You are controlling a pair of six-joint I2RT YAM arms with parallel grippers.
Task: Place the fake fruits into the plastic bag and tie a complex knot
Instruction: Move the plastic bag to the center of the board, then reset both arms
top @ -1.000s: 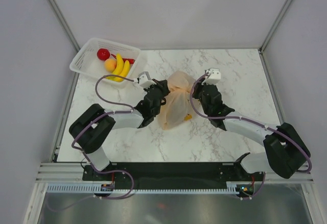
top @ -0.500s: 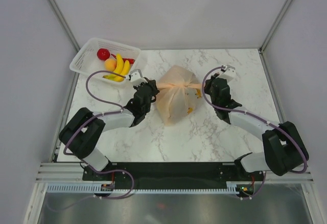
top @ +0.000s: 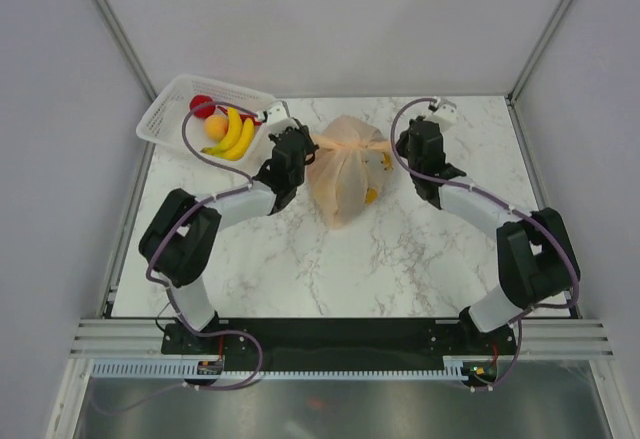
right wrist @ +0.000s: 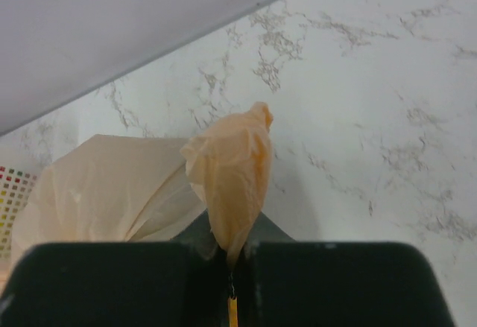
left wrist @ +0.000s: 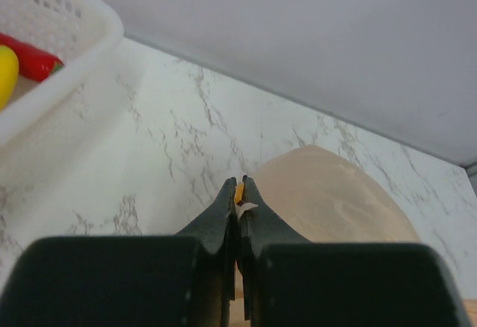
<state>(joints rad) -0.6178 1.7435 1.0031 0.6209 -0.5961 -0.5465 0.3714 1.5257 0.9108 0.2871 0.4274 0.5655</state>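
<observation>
There was one peach bag [top: 345, 174] and one white basket [top: 165, 119] on one table [top: 400, 259]. The basket held two yellow bananas [top: 235, 132], one red apple [top: 201, 105], one orange fruit [top: 216, 126] and one red chili [left wrist: 30, 57]. There were two robot arms [top: 235, 202].

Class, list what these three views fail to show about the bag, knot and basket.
- Top view: the bag's film hides which fruits are inside.
- Top view: the knot is too small to judge.
- Left wrist: the basket is cut off by the left edge.
</observation>
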